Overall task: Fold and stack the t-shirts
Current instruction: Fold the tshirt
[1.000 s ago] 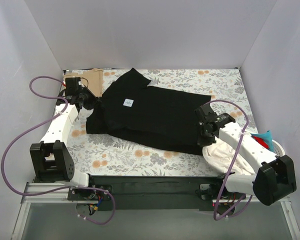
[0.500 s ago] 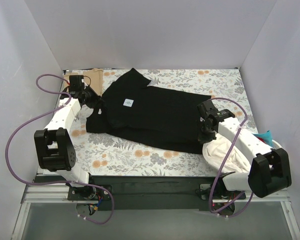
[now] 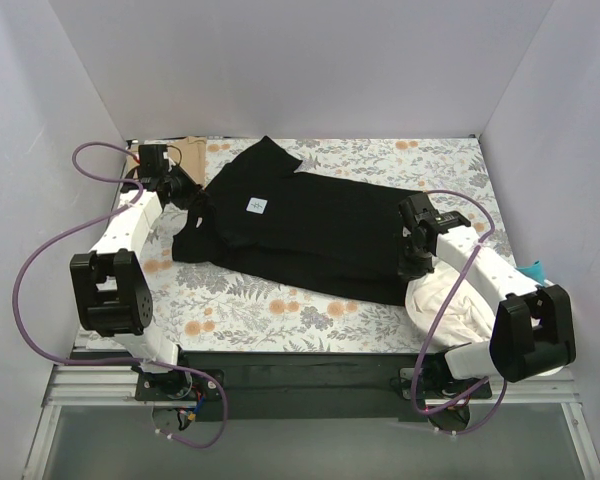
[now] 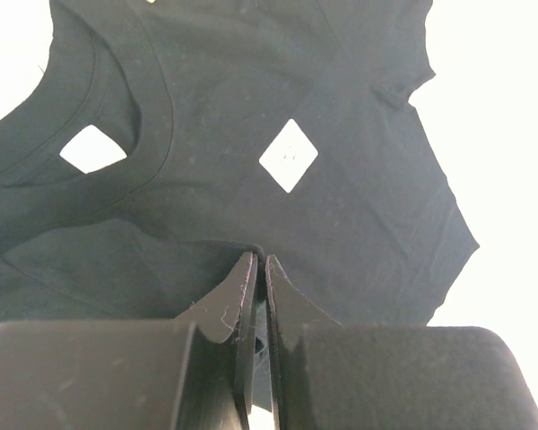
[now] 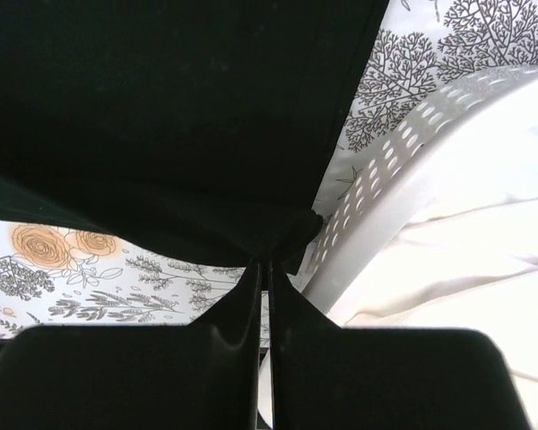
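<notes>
The black t-shirt (image 3: pixel 310 225) lies spread across the floral cloth, folded over, its small white square label (image 3: pixel 257 205) up; the label also shows in the left wrist view (image 4: pixel 288 155). My left gripper (image 3: pixel 193 198) is shut on the shirt's left edge near the collar (image 4: pixel 258 255). My right gripper (image 3: pixel 412 262) is shut on the shirt's lower right corner (image 5: pixel 291 235), lifted a little above the cloth. The tan-beige t-shirt (image 3: pixel 188 152) shows only as a small piece at the back left, behind the left arm.
The grey-and-orange floral cloth (image 3: pixel 280 310) covers the table. A white perforated basket (image 5: pixel 403 193) with white cloth in it (image 3: pixel 448 305) stands at the front right under the right arm. A teal and red thing (image 3: pixel 532 275) lies at the right edge. White walls enclose the space.
My left gripper has moved back and right along the shirt's left edge. My right gripper has moved slightly back, pulling the shirt's corner with it. Both arms have swung inward.
</notes>
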Tool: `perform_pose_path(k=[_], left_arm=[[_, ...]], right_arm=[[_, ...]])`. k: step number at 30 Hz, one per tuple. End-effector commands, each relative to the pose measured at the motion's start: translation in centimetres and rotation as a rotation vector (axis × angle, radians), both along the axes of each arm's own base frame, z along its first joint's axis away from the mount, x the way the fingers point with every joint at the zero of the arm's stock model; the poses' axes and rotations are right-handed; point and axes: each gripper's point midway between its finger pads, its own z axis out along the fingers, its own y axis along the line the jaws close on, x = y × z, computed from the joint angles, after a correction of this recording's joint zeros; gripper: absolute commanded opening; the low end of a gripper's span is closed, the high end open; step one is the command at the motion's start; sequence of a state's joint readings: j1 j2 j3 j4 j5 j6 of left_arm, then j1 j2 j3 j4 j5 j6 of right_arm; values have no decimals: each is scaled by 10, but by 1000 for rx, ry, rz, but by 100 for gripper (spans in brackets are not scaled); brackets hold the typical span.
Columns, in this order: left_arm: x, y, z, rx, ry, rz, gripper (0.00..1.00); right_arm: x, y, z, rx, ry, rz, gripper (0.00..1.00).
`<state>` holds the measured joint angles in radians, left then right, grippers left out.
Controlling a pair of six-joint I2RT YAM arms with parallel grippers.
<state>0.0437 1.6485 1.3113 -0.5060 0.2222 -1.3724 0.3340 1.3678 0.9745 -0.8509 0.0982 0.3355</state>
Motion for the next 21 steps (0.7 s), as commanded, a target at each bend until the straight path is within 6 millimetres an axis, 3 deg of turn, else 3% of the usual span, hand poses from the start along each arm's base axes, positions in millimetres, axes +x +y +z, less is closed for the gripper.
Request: perform_pose_path(k=[1,12,13,14,15,16,20,21], left_arm=[[15,-2,22,-12,-66,-6,0],[31,-7,16,-22,-62,-51,0],[38,-8,18,-24,-69,-58,9],[41,-9,20,-26,-72,-64,20],[44,-8,22,-25,-76,-59,29],[50,-6,29,-20,-96,-48,48],[59,-2,65,18,-194,-58,66],[59,-3,70,28,-208,-67,66]], right_arm=[[3,-16,2,-64,10,2,1],[13,-19,0,-60,22,-16,3],[15,-19,1,-56,22,-16,11],[17,-20,1,-50,25,-28,26],[24,-19,7,-42,6,-36,32],[27,-19,9,-35,-3,-52,52],[47,-11,39,27,-112,-85,66],[51,-9,47,40,-141,-85,67]])
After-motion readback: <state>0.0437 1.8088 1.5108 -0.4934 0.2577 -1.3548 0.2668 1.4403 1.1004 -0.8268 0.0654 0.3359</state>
